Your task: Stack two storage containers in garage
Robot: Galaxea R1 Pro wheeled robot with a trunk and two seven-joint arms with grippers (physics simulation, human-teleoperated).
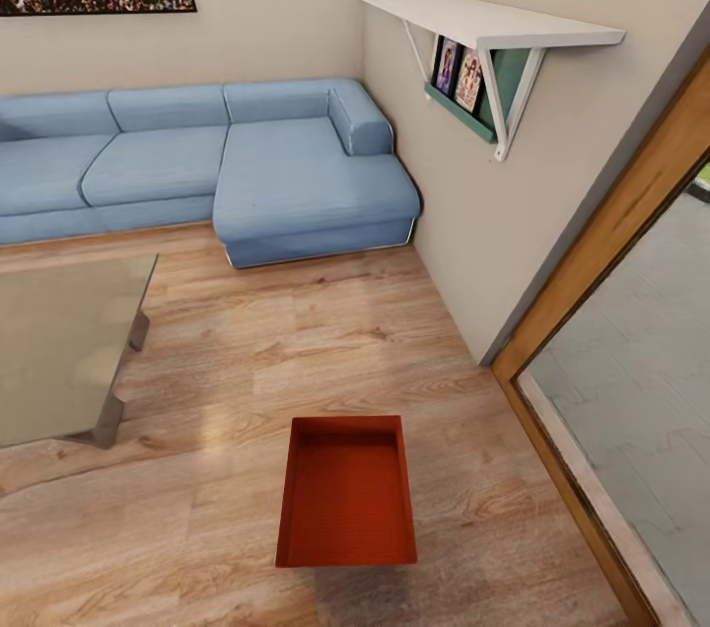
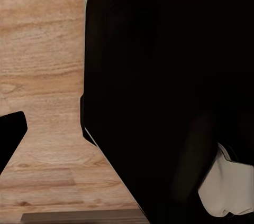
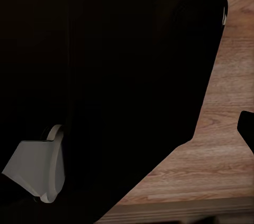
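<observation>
Head view: one orange-red storage container (image 1: 347, 492) sits open side up on the living room's wood-plank floor (image 1: 247, 331), at about 6 o'clock in the frame, likely waiting to be picked up for the garage. Its long axis runs from 6 toward 12 o'clock, pointing at the blue sofa (image 1: 197, 164). A glass tabletop (image 1: 59, 341) lies at 9 o'clock.

Left wrist view: dark robot housing (image 2: 169, 92) above plank floor; whether this gripper is released or clenched cannot be told.

Right wrist view: the same, gripper state unclear.

Light wood-plank floor (image 1: 296, 331) carries an orange-red storage container (image 1: 347, 494) sitting open-topped, a blue sectional sofa (image 1: 197, 164) against the wall, and a low glass-topped table (image 1: 59, 341) well apart from the container.
</observation>
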